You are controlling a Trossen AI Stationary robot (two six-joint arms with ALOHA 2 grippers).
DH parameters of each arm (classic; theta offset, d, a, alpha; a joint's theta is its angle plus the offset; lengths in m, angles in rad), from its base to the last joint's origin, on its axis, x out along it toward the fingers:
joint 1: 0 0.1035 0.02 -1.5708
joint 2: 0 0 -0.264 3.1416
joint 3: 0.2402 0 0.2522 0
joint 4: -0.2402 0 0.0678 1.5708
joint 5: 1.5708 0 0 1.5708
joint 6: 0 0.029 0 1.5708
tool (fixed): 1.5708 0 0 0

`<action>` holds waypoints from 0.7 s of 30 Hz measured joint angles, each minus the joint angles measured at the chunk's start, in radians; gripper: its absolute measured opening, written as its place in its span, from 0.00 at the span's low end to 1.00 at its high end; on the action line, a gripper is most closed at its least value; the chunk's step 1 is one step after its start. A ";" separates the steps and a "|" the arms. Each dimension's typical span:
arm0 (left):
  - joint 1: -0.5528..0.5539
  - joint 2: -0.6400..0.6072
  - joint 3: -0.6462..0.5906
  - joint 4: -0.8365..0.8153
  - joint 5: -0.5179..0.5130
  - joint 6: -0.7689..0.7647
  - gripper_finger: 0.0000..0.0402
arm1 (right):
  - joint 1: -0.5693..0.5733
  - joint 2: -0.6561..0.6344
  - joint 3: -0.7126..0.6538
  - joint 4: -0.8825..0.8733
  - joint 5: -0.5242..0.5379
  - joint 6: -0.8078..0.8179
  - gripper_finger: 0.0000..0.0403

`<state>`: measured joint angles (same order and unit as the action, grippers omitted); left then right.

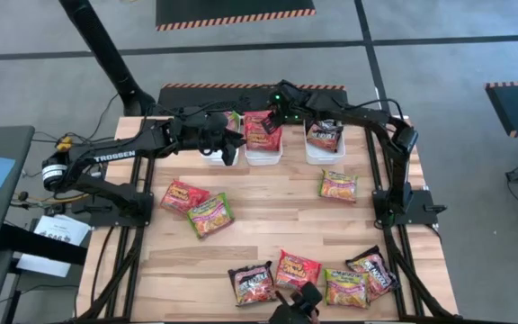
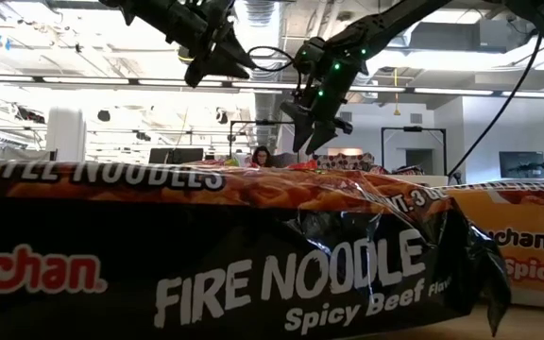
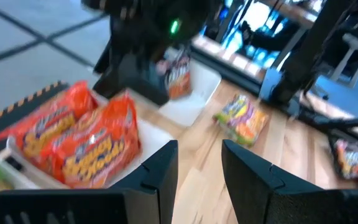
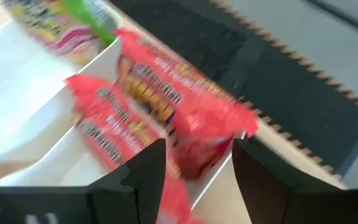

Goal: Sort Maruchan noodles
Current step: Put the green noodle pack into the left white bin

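The right gripper [image 1: 275, 115] reached over the middle white bin [image 1: 263, 155], jaws apart and empty above two red-orange noodle packets [image 4: 166, 118] standing in it. The left gripper [image 1: 232, 148] hung beside the left bin [image 1: 214, 158], jaws partly open, holding nothing. Other packets lay scattered on the bench [image 1: 277, 216] (a black Fire Noodle packet [image 2: 253, 255] blocked most of the low view).
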<state>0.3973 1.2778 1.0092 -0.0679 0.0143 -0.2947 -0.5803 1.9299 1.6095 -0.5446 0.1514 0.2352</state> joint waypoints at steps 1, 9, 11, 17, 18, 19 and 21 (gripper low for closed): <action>0.001 -0.001 0.000 -0.017 -0.001 -0.003 0.28 | -0.006 -0.005 0.011 -0.025 -0.021 -0.001 0.53; 0.004 -0.049 -0.001 -0.137 0.019 -0.032 0.28 | -0.011 -0.013 0.163 -0.246 -0.153 -0.148 0.54; 0.006 -0.071 -0.001 -0.189 0.027 -0.033 0.28 | -0.004 -0.014 0.192 -0.325 -0.154 -0.185 0.54; 0.006 -0.159 -0.001 -0.320 0.028 -0.050 0.28 | 0.021 -0.013 0.246 -0.521 -0.155 -0.212 0.54; 0.006 -0.175 -0.001 -0.344 0.030 -0.053 0.28 | 0.027 -0.012 0.246 -0.551 -0.155 -0.212 0.54; 0.006 -0.190 -0.001 -0.368 0.034 -0.060 0.28 | 0.034 -0.012 0.246 -0.581 -0.155 -0.212 0.54; 0.006 -0.215 -0.001 -0.429 0.052 -0.080 0.28 | 0.048 -0.012 0.246 -0.639 -0.155 -0.213 0.54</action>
<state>0.4038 1.0631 1.0084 -0.4965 0.0663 -0.3745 -0.5326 1.9179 1.8553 -1.1839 -0.0036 0.0223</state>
